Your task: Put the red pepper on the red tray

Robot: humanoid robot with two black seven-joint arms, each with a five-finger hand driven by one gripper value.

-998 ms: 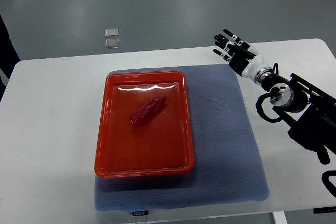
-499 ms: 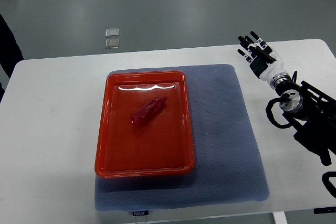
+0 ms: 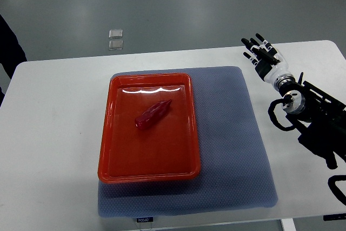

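Note:
A red pepper (image 3: 153,114) lies inside the red tray (image 3: 181,169), in its upper middle part, pointing up and to the right. The tray rests on a grey-blue mat (image 3: 232,150). My right hand (image 3: 260,53) is over the white table to the right of the mat's top right corner, far from the tray. Its fingers are spread and hold nothing. The left arm does not show.
The white table (image 3: 54,133) extends to the left and right of the mat. A person's dark sleeve (image 3: 10,47) shows at the left edge. Two small clear squares (image 3: 114,39) lie on the floor beyond the table.
My right hand moved right, away from the mat's corner, then shifted slightly back left. The pepper and tray have not moved.

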